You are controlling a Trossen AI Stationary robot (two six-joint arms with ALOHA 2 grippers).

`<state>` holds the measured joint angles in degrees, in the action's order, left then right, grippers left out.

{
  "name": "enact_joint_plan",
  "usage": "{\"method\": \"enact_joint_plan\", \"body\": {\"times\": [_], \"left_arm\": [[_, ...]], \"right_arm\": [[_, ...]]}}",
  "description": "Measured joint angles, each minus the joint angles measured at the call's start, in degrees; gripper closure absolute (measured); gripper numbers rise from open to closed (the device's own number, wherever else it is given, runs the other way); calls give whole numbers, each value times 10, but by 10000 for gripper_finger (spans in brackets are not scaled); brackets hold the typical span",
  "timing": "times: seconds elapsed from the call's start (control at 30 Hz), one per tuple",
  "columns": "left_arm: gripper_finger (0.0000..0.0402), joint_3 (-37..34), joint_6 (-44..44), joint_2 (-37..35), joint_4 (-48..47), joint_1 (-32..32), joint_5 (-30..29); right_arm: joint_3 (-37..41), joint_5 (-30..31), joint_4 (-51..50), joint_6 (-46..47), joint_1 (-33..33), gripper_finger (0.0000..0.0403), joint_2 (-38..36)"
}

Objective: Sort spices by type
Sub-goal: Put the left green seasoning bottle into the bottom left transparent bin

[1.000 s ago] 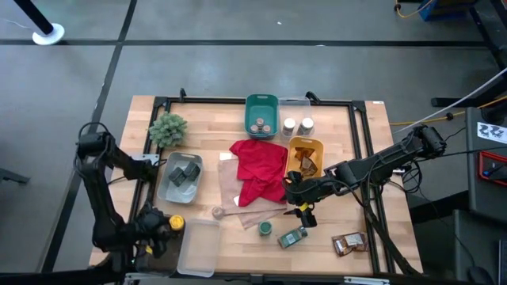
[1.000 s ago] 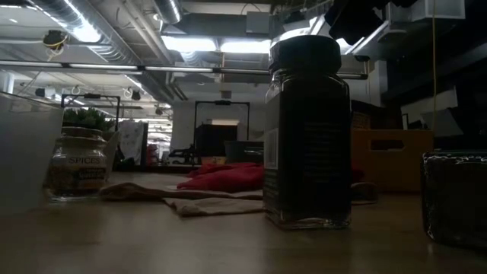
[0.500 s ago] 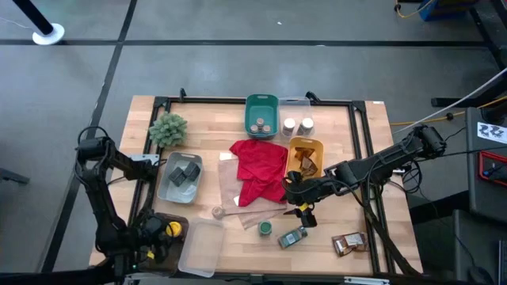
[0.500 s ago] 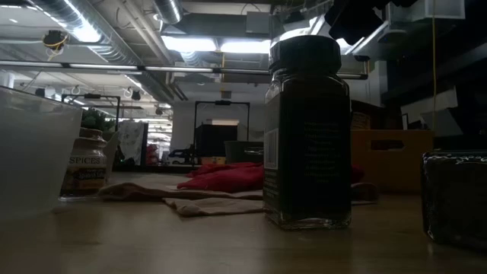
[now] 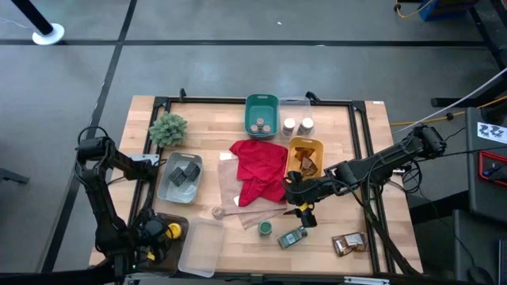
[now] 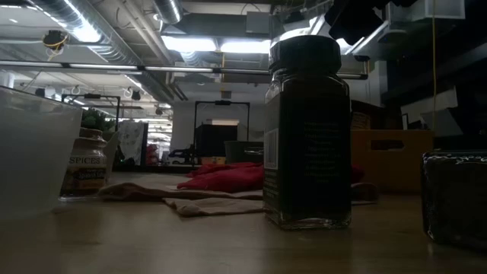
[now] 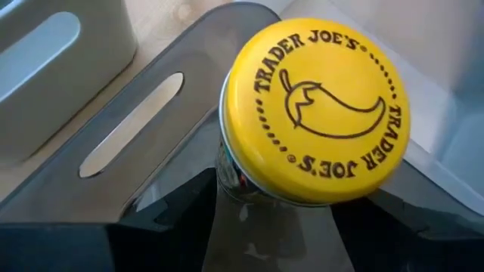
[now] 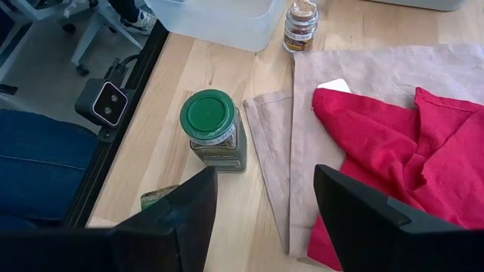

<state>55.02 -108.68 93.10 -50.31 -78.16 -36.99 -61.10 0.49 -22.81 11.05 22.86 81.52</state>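
My left gripper (image 5: 164, 230) is near the table's near-left corner, part open around a glass jar with a yellow lid (image 7: 314, 98) (image 5: 173, 229), over a dark translucent bin (image 7: 144, 121). My right gripper (image 5: 304, 212) (image 8: 261, 219) hangs open above the tan cloth's edge, apart from the green-lidded jar (image 8: 213, 130) (image 5: 265, 228). A cork-topped jar (image 8: 301, 23) (image 6: 85, 164) stands on the wood. Another jar (image 5: 291, 237) lies on its side, and a brown packet (image 5: 348, 243) lies flat nearby. Sorted jars, tins and packets sit in the bins. My left gripper has let go of the yellow-lidded jar, one finger (image 7: 178, 215) on each side. The jar is loose in the dark bin. Whether its base rests on the bin floor is hidden.
A grey bin (image 5: 168, 188) holds dark tins, a teal bin (image 5: 261, 105) holds jars, a clear bin (image 5: 295, 104) holds white-lidded jars, and an orange bin (image 5: 305, 143) holds packets. A large clear bin (image 5: 198, 247) sits near the left gripper. The red cloth (image 5: 260, 170) is mid-table, and a green plant (image 5: 168, 128) is near the far-left corner.
My left gripper has carried the yellow-lidded jar a little toward the table's near edge and let it go. In the low view the clear bin's wall has shifted and now covers part of the cork-topped jar. The right arm has kept still.
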Motion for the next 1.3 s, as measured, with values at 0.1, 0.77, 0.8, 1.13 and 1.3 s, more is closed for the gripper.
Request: {"method": "enact_joint_plan", "body": {"times": [0.1,0.77,0.8,1.13,1.3], "left_arm": [[167,0,-8,0,0,-5,0],[166,163,8,-1,-182,-11,70],[166,177,8,-1,-202,-11,70],[166,238,5,-1,-263,15,-108],[166,238,44,-1,-263,45,-192]], "right_arm": [[0,0,0,0,0,182,0],[0,0,0,0,0,182,0],[0,0,0,0,0,182,0],[0,0,0,0,0,182,0],[0,0,0,0,0,182,0]]}}
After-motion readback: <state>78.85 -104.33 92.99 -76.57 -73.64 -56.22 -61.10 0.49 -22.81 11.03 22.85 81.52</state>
